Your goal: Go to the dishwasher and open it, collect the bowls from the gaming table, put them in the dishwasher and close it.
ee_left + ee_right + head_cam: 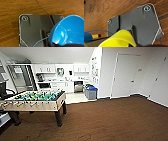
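Apparently left claw carries blue bowl (67, 31), inside bare; right claw's grip on yellow bowl (120, 39) unclear.

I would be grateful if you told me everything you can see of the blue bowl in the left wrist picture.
The blue bowl is round, plain and bright blue, with a glossy surface that looks like plastic or glazed ware. It is tilted, its open side turned toward the camera, so the smooth inside shows with pale glints. Its rim is thin and even. It shows close at the left wrist, above the brown floor, with its lower edge behind something dark. What grips it cannot be made out.
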